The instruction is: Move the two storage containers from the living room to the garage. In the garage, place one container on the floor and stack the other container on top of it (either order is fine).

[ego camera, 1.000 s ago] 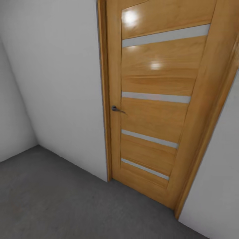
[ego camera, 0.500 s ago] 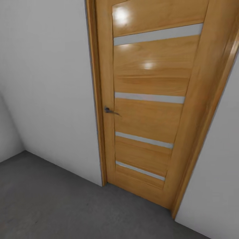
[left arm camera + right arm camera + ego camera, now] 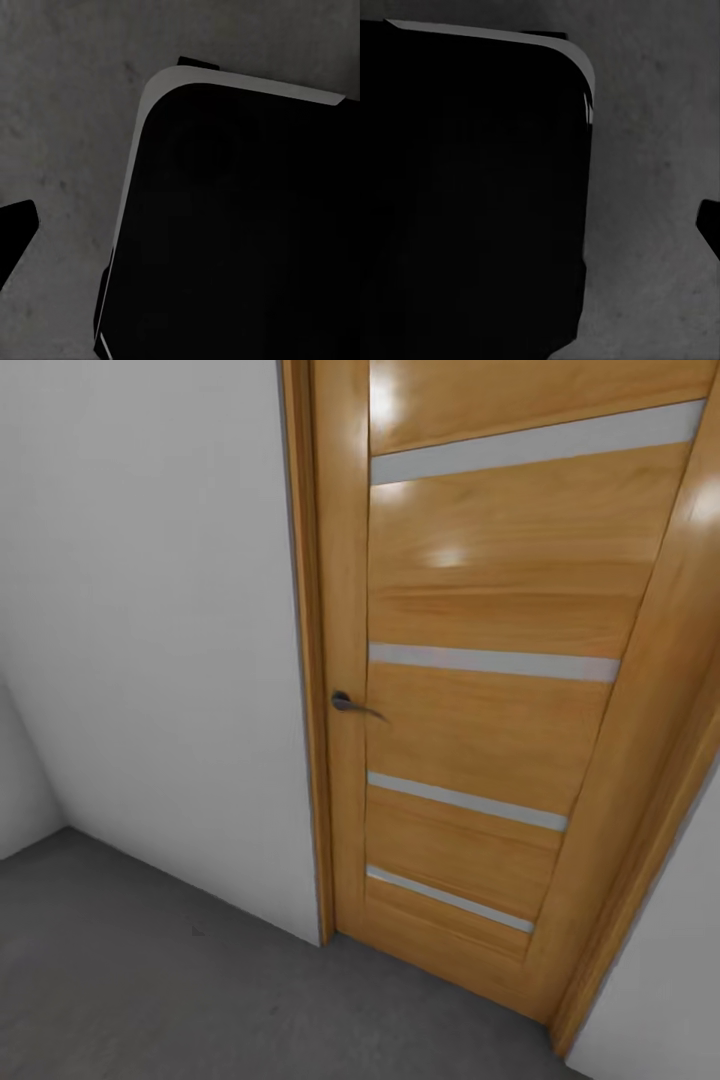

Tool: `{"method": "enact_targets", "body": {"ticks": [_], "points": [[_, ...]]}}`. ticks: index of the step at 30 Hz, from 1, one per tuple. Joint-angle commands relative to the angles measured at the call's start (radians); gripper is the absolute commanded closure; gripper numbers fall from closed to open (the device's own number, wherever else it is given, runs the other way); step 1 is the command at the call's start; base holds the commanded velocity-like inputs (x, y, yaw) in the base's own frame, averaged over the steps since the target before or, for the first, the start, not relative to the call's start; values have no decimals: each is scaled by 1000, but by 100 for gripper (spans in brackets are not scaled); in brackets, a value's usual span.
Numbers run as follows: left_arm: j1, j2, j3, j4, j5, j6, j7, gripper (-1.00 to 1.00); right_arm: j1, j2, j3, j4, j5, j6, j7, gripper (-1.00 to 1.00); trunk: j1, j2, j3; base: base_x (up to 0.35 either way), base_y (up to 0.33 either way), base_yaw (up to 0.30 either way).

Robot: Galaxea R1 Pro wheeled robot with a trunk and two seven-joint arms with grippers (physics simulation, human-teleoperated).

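Closed wooden door (image 3: pixel 470 700), top cut off; grey floor (image 3: pixel 150 980).

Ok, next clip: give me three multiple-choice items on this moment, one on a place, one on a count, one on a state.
1. Where on the door is the handle?
A. near its left edge
B. near its right edge
C. in the middle

2. How many pale strips cross the door in the head view?
A. two
B. four
C. six

3. How does the door stand?
A. wide open
B. off its hinges
C. shut in its frame

Answers:
1. A: the handle sits by the left edge of the door, next to the white wall.
2. B: four pale strips show, one above the other.
3. C: the door lies flush in its frame, down to the grey floor.
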State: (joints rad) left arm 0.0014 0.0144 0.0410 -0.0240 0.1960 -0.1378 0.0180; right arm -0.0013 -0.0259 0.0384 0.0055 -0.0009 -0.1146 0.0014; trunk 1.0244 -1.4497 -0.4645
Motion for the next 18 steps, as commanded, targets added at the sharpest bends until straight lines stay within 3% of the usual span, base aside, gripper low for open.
{"method": "enact_targets", "body": {"ticks": [1,18], "points": [[0,0,4,-1,2,-2,0,-100,0,0,3,1,-1,-2,0,-100,1,0,-1,283,231,-232],[0,1,4,-1,2,-2,0,-100,0,0,1,1,-2,0,0,-100,1,0,-1,283,231,-286]]}}
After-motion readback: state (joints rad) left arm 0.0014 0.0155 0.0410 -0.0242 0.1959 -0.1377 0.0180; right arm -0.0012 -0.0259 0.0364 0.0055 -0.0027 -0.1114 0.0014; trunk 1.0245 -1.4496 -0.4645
